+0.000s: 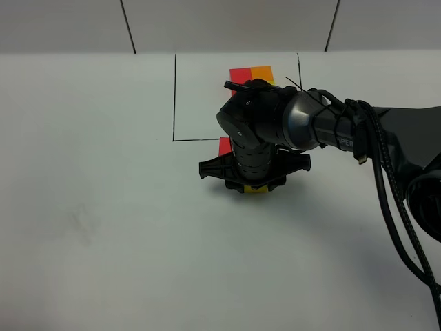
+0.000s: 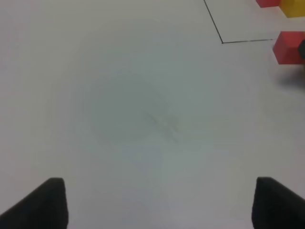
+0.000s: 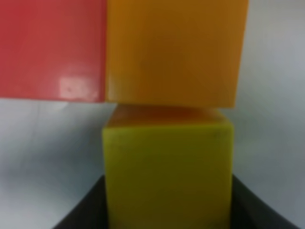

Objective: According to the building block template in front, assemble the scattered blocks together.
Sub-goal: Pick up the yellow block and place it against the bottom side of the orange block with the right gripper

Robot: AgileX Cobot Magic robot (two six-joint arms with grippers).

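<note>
The building block template shows its red (image 1: 240, 74) and orange (image 1: 262, 72) cubes inside the thin black drawn rectangle (image 1: 174, 96); my right arm hides the rest of it. Just in front of the frame lie the scattered blocks. My right gripper (image 1: 256, 186) points down over them, shut on the yellow cube (image 1: 258, 189). In the right wrist view the yellow cube (image 3: 167, 167) sits between the dark fingers (image 3: 81, 212) and appears just below the orange cube (image 3: 176, 50), which is joined to the red cube (image 3: 52, 47). My left gripper (image 2: 159, 205) is open and empty over bare table.
The white table (image 1: 89, 227) spreads around the blocks. In the left wrist view the scattered red cube (image 2: 287, 46) sits by the frame's corner line (image 2: 222, 42), with template cubes (image 2: 291, 7) beyond. The right arm's cables (image 1: 396, 207) hang at the right.
</note>
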